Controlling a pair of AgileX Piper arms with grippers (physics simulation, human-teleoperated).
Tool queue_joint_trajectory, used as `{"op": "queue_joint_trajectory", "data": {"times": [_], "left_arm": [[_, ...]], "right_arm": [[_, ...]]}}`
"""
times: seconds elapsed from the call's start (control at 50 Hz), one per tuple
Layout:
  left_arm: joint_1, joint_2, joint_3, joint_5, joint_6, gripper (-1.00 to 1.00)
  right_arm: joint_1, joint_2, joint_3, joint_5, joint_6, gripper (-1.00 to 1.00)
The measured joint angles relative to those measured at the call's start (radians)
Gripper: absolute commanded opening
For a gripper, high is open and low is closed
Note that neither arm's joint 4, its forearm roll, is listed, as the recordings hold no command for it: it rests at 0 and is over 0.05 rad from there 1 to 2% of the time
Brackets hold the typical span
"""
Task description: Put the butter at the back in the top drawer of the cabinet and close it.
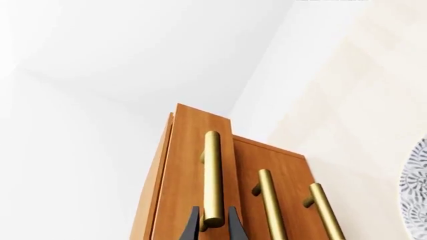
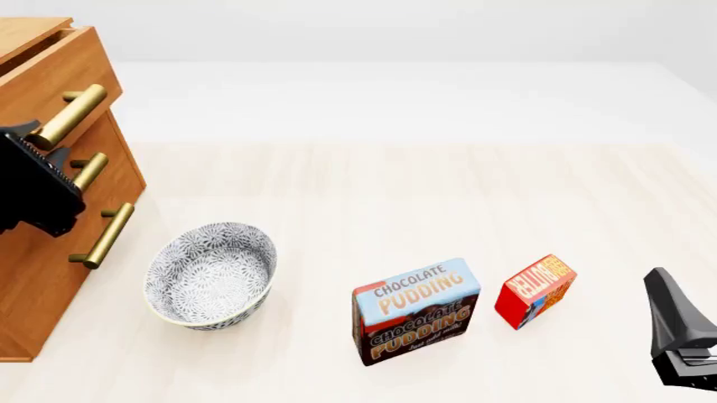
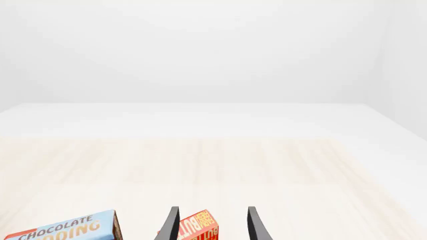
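Cabinet [image 2: 45,243]: standing at the far left of the worktop [image 2: 392,193] in the front view; its left part is cut off by the frame edge, and its base is running out at the bottom corner.
Top drawer [image 2: 56,80]: sitting proud of the two fronts below it, so it is partly pulled out; its interior is not showing in any view.
Top drawer handle [image 1: 212,177]: brass bar; in the left wrist view its near end is lying between the two dark finger tips.
Left gripper [image 1: 215,225]: fingers are straddling the bar with a sliver of gap showing on each side; only the tips are in frame, so whether they are clamping the bar cannot be told. In the front view the gripper is appearing only as a dark block against the cabinet front, hiding part of the handles.
Right gripper [image 3: 211,225]: fingers are spread apart and holding nothing; only their upper lengths are in frame. In the front view it is cut off at the lower right corner.
Butter [image 2: 536,290]: resting on the worktop right of the pudding box [image 2: 416,309], near it but apart, well away from the cabinet. In the right wrist view it is showing between the fingers, its lower half cropped.
Bowl [image 2: 211,273]: patterned, sitting just right of the cabinet.
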Motion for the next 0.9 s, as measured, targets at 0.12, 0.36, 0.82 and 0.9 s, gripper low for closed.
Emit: {"op": "queue_joint_trajectory", "data": {"times": [0.12,0.36,0.82,0.9], "left_arm": [[-0.001,0.001,0.002,-0.003,-0.003,-1.0],[-0.01,-0.001,0.004,-0.006,-0.011,-1.0],[-0.041,-0.005,0.006,-0.007,-0.031,-1.0],[-0.041,-0.005,0.007,-0.009,-0.037,-1.0]], "right_arm": [[0.0,0.0,0.0,0.0,0.0,1.0],[0.0,0.0,0.0,0.0,0.0,1.0],[0.0,0.0,0.0,0.0,0.0,1.0],[0.0,0.0,0.0,0.0,0.0,1.0]]}}
